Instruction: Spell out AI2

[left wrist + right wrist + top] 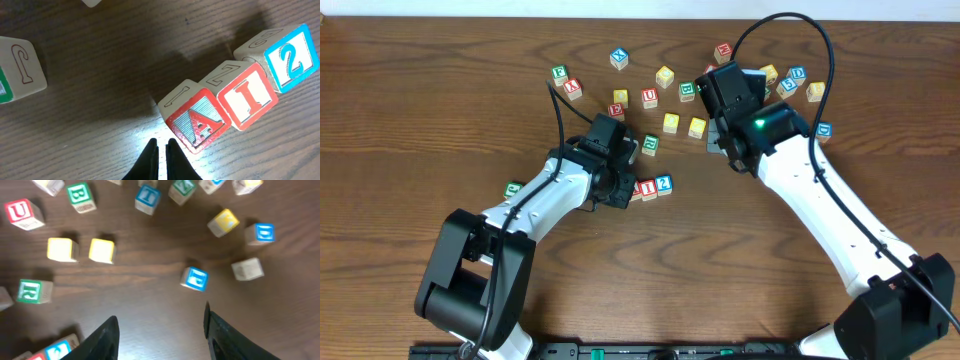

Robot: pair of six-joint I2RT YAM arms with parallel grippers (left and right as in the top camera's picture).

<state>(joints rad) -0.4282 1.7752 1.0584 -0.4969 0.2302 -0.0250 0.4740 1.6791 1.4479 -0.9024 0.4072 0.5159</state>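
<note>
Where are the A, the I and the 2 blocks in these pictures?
A block (200, 122), left wrist view, on its red-framed letter face.
I block (247, 97), left wrist view, on its red letter face.
2 block (291, 59), left wrist view, on its blue-framed number face.

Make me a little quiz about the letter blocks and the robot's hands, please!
1. True or false: the 2 block has a blue border.
2. What is the right hand doing? a) holding a block b) open, holding nothing c) pushing a block
3. Which block sits between the A block and the 2 block?
Key: 1 true. 2 b. 3 the I block.
</note>
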